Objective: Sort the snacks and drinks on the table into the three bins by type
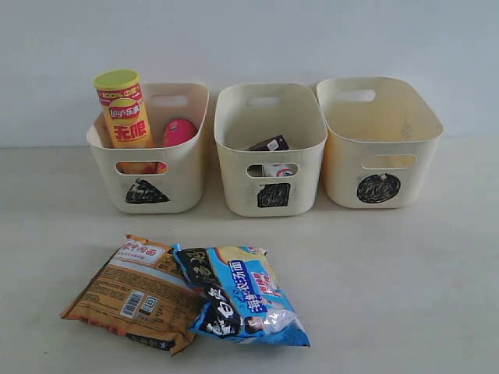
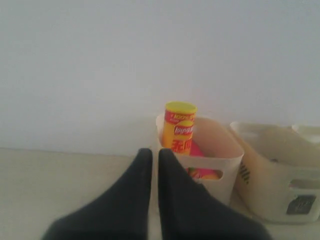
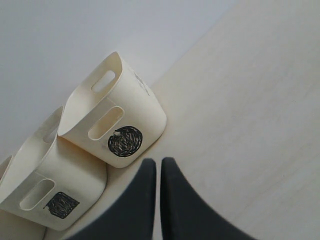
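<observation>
Three cream bins stand in a row at the back of the bench (image 1: 405,288), close beside each other. The triangle bin (image 1: 187,167) is on the left, the square bin (image 1: 234,179) in the middle and the circle bin (image 1: 343,171) on the right.

The yellow-red chip tube (image 1: 123,109) stands upright in the triangle bin, its yellow-green lid well above the rim. The pink chip tube (image 1: 179,132) sits lower beside it, and I cannot tell how it lies. In the square bin a corner of the dark purple carton (image 1: 269,144) shows, and a bit of the blue-white carton (image 1: 278,169) can be seen through the handle cut-out. No snack or drink shows inside the circle bin.

The orange-brown bag (image 1: 129,292) and the blue-black bag (image 1: 242,292) lie flat on the bench in front of the bins. The blue-black one overlaps the other's right edge.

The left end effector (image 2: 151,155) is clenched with nothing between its dark fingers, and it points toward the triangle bin. The right end effector (image 3: 156,162) is likewise clenched and empty, above bare bench near the circle bin.
</observation>
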You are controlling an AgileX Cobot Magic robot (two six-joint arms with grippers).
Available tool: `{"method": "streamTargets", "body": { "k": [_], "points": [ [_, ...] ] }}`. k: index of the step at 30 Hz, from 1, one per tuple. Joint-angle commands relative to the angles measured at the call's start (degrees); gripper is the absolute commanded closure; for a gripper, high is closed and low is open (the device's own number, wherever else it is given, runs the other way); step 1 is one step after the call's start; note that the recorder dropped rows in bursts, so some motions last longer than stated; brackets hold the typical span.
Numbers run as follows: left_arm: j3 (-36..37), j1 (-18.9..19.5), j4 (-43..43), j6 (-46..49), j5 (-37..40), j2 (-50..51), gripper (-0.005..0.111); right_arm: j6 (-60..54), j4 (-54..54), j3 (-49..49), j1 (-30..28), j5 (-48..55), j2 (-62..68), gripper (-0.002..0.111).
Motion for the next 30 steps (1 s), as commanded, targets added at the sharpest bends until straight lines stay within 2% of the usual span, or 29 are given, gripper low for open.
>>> {"method": "streamTargets", "body": {
  "k": [1,9,13,20,23,30],
  "points": [
    [4.7,0.1,5.5,0.4,-0.3,-0.2,0.102,-0.2,-0.1,0.0,-0.2,-0.4,-0.3,0.108],
    [12.0,0.1,7.0,0.3,-0.9,-0.5,0.102,-0.1,-0.1,0.0,-0.2,-0.4,-0.3,0.108],
    [12.0,0.1,9.2,0.3,4.1,-4.7,0.102,-0.2,-0.1,0.0,-0.2,-0.4,-0.3,0.108],
    [12.0,0.2,8.4,0.3,-1.6,-4.7,0.102,-0.1,-0.1,0.0,-0.2,-0.3,-0.3,0.108],
    [12.0,0.2,5.8,0.3,-1.6,-4.7,0.102,-0.1,-0.1,0.0,-0.2,-0.3,-0.3,0.108],
    [12.0,0.2,5.8,0.3,-1.7,-4.7,0.102,-0.2,-0.1,0.0,-0.2,-0.3,-0.3,0.108]
  ]
}}
